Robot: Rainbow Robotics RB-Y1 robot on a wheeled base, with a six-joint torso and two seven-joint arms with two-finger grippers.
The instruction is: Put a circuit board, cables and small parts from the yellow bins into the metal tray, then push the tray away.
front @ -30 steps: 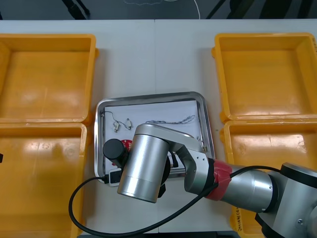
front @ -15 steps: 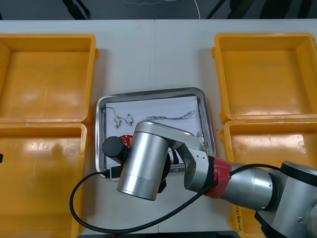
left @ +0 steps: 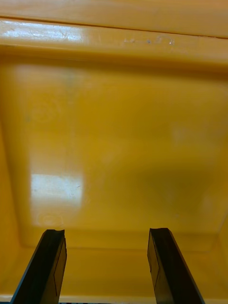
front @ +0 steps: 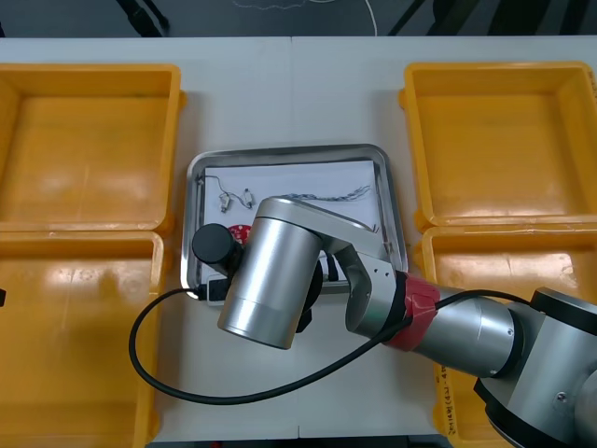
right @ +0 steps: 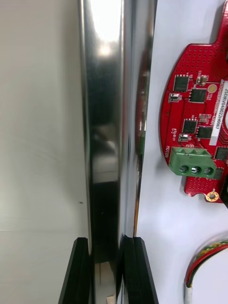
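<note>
Bright overhead light, white glare on metal tray (right: 102, 71) and yellow bin (left: 57, 190)

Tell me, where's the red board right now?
The board lies in the tray, left half in the front view, just inside the rim the right pincer clamps.

A light table (front: 294, 103) spans the front view. A thin seam (front: 291, 84) runs straight down its centre from the table's far edge. Across the very top of the frame lies a strip of dark floor (front: 75, 17). A white cord (front: 373, 19) curls at top centre, with a black strut (front: 145, 17) at upper left and a second strut (front: 412, 16) at upper right.
</note>
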